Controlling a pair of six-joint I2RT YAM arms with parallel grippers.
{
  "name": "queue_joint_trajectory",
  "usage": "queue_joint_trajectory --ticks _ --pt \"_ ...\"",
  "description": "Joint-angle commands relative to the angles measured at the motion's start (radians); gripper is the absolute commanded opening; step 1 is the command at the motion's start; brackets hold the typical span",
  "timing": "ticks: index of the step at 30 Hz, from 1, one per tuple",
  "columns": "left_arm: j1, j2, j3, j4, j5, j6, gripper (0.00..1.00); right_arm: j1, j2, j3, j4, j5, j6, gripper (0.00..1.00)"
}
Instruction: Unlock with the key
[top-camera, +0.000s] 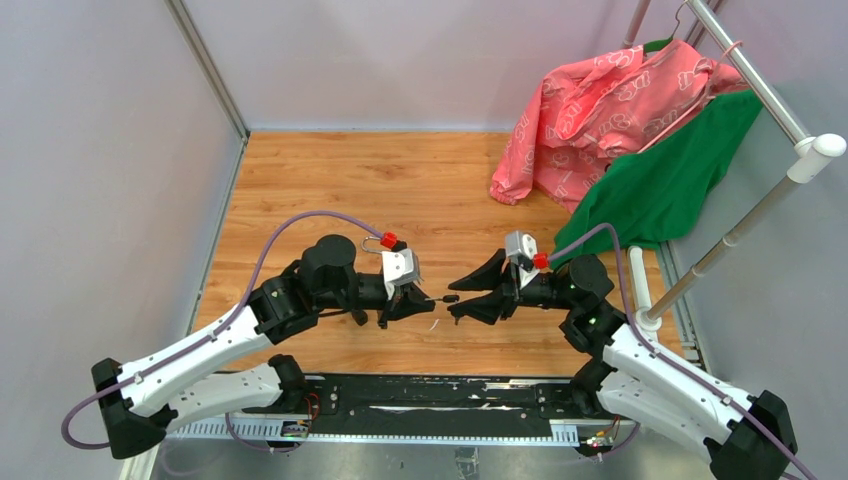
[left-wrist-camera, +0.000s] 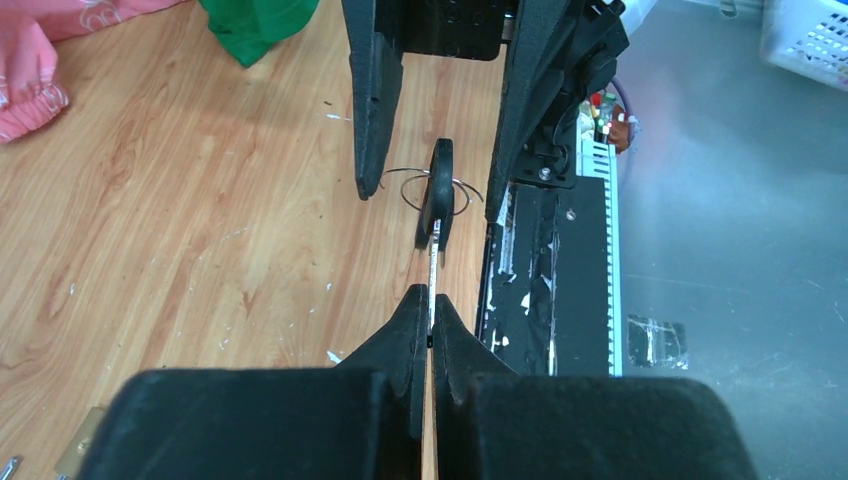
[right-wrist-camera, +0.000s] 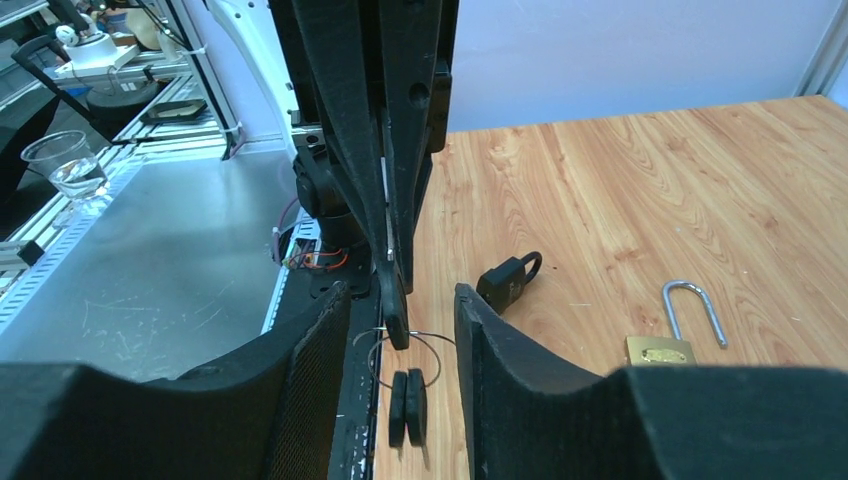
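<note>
Since your left gripper (left-wrist-camera: 431, 318) is clamped only on the key (left-wrist-camera: 437, 190) by its thin blade, the right gripper (right-wrist-camera: 402, 300), jaws apart astride its black head, could twist it loose or snag the ring (right-wrist-camera: 371, 358). One ring, one held key, seemingly two spare keys (right-wrist-camera: 408, 405); on the table (right-wrist-camera: 620, 180), one black padlock (right-wrist-camera: 508, 281), one brass padlock (right-wrist-camera: 662, 350).

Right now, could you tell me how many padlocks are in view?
2. A black padlock lies on the table; a brass padlock, body partly hidden behind the right fingers, lies to its right in the right wrist view. Others may be hidden.
</note>
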Motion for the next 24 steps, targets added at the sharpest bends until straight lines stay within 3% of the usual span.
queue_joint_trajectory --ticks 1,14,20,24 --pt "0.011 -0.017 -0.017 0.025 0.019 -0.014 0.0 0.031 0.008 0.035 0.044 -0.027 -0.019 0.44" --pt "0.011 -0.035 -0.023 0.025 0.016 -0.015 0.0 0.061 0.035 0.044 0.041 -0.04 -0.025 0.2" --pt "0.011 -0.044 -0.025 0.026 0.018 -0.015 0.0 0.06 0.028 0.065 -0.04 -0.031 -0.072 0.32" --pt "0.011 -0.046 -0.023 0.022 0.022 -0.012 0.0 0.06 0.02 0.083 -0.098 -0.029 -0.113 0.31"
